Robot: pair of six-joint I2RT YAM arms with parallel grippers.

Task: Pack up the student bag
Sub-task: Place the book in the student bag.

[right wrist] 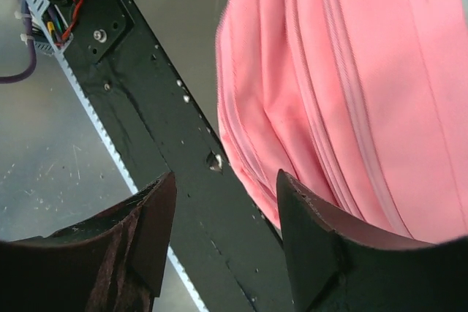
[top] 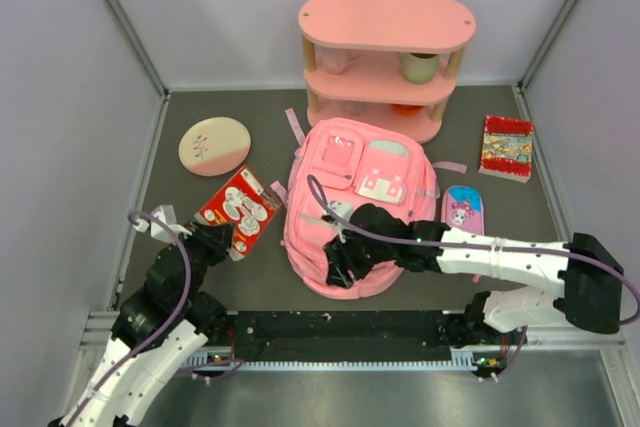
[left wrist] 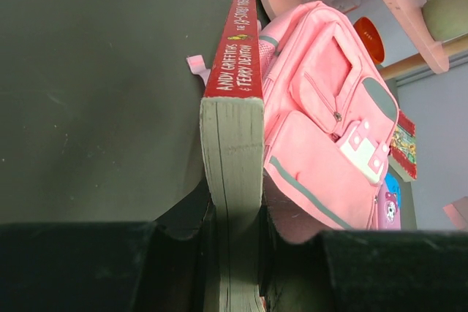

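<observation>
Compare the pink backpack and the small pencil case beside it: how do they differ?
The backpack is far larger than the pencil case. The backpack is mostly pink with a pale flap pocket; the pencil case is blue and purple-pink. The right gripper is at the backpack's near end, jaws open, while nothing touches the pencil case. Both lie flat on the dark table, side by side.

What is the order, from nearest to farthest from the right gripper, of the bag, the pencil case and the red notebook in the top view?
1. bag: the right gripper is at its near edge.
2. pencil case: just right of the bag.
3. red notebook: far right, further back.
</observation>
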